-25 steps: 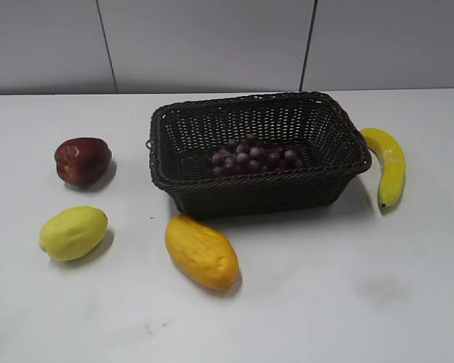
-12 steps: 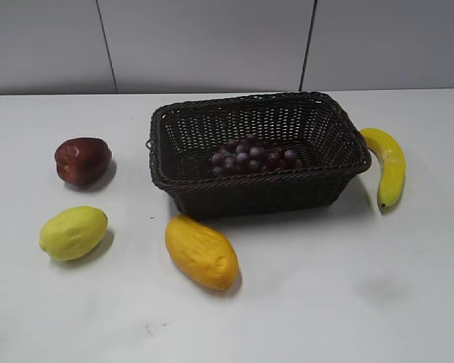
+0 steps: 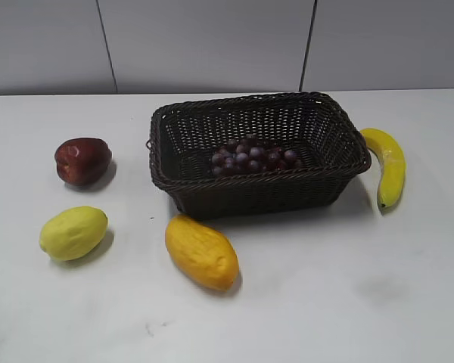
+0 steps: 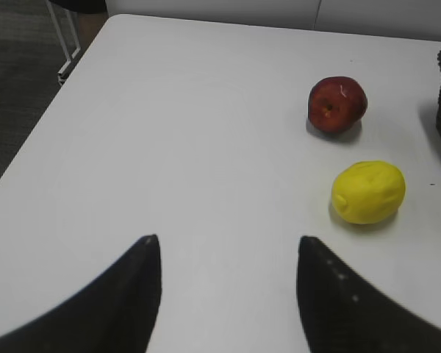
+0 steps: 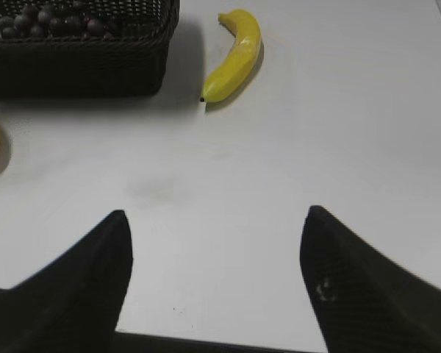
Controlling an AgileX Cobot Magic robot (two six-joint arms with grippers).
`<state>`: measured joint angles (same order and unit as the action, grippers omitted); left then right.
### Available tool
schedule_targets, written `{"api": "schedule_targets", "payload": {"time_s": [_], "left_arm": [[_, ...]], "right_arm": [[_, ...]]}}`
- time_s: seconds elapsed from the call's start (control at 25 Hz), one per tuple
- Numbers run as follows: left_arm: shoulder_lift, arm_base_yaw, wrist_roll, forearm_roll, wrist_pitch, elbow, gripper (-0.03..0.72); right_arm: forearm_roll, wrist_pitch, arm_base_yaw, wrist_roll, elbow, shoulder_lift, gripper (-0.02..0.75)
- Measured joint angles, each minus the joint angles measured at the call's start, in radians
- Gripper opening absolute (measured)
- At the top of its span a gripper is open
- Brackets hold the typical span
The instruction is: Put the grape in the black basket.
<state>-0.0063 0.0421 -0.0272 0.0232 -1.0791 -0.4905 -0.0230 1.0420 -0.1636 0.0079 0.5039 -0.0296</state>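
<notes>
The grape (image 3: pixel 253 157), a bunch of dark purple-red grapes, lies inside the black basket (image 3: pixel 340 125), a woven dark basket at the middle of the white table. Both show at the top left of the right wrist view, the grape (image 5: pixel 51 22) in the basket (image 5: pixel 81 70). Neither gripper shows in the exterior view. My left gripper (image 4: pixel 228 246) is open and empty over bare table at the left. My right gripper (image 5: pixel 214 220) is open and empty over the table's near right edge.
A dark red apple (image 3: pixel 82 160) and a yellow-green fruit (image 3: pixel 73 232) lie left of the basket; both show in the left wrist view, apple (image 4: pixel 336 104) and yellow fruit (image 4: pixel 368 191). A yellow mango (image 3: pixel 201 251) lies in front. A banana (image 3: pixel 388 164) lies to the right, also in the right wrist view (image 5: pixel 235 57).
</notes>
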Motion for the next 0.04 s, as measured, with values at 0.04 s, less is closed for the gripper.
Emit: {"api": "schedule_targets", "payload": {"time_s": [0.04], "left_arm": [[0.000, 0.000, 0.000, 0.000, 0.000, 0.000, 0.552]], "right_arm": [[0.000, 0.000, 0.000, 0.000, 0.000, 0.018, 0.540]]}}
